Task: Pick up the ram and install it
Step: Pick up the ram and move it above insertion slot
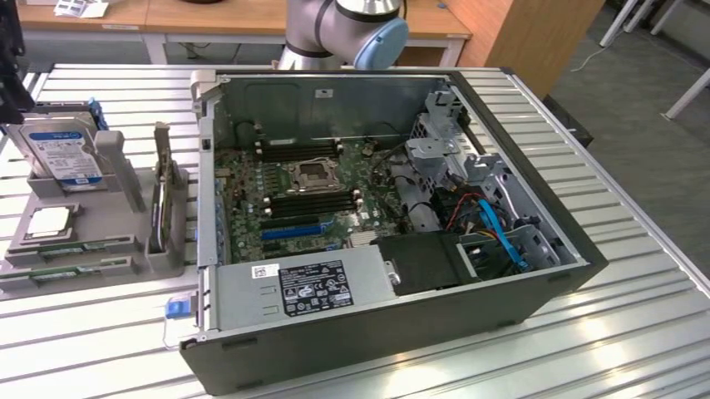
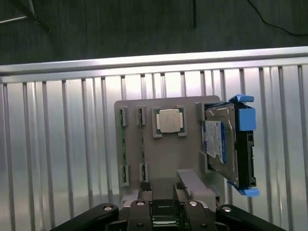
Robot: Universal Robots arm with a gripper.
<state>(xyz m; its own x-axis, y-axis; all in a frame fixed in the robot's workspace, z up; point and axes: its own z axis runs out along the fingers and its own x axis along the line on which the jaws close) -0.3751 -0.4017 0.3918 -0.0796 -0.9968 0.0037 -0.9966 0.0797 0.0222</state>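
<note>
Two ram sticks (image 2: pixel 122 144) (image 2: pixel 142 144), thin and green, stand on edge in side-by-side slots of a grey holder (image 2: pixel 187 154). In the exterior view they show as green strips (image 1: pixel 72 247) along the holder's (image 1: pixel 111 224) near side, at that view's left. My gripper (image 2: pixel 162 197) hovers above the holder's end, short of the sticks, with its two dark fingers (image 2: pixel 144 192) apart and nothing between them. It hangs as a black shape (image 1: pixel 13 100) at the exterior view's left edge. The open computer case (image 1: pixel 554 274) shows the motherboard with black memory slots (image 1: pixel 316 199).
The holder also carries a CPU chip (image 2: pixel 168 120) and a hard drive in a blue bracket (image 2: pixel 224 144), plus an upright grey post (image 1: pixel 166 199). The case has a power supply (image 1: pixel 305 287), a blue expansion slot (image 1: pixel 294 226) and blue cables (image 1: pixel 500 233). All rest on a slatted metal table (image 1: pixel 621 332).
</note>
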